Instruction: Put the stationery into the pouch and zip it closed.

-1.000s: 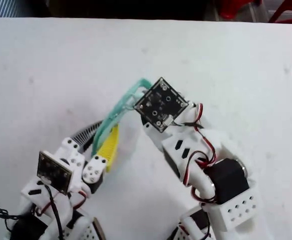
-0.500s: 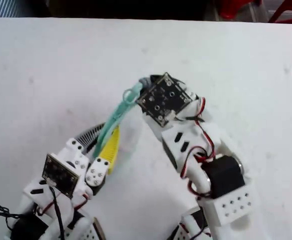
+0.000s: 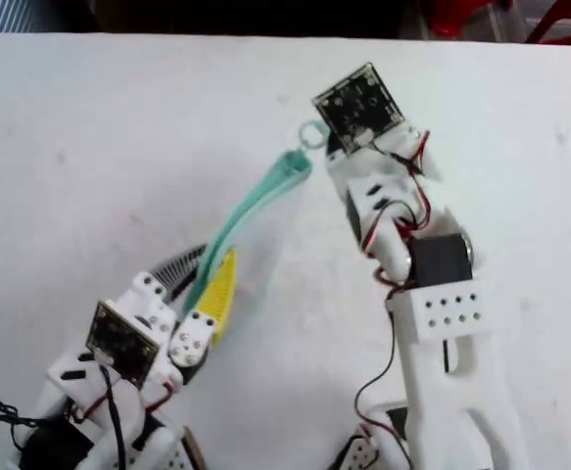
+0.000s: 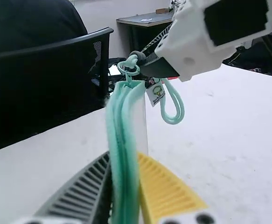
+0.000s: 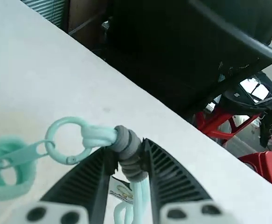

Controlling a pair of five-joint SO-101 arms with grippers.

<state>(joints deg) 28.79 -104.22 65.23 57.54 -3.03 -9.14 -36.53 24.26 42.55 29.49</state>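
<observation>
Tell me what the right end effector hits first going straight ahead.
Probably nothing on the table: past the cord it grips, the right end effector faces bare table up to the edge, then a black chair beyond.

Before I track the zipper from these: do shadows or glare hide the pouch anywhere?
High view: even light on the white table, only a faint shadow beside the teal pouch, no glare. Left wrist view: the pouch's edge stands lit against a dark chair. Right wrist view: the zip ring reads pale on the pale table, little contrast.
</observation>
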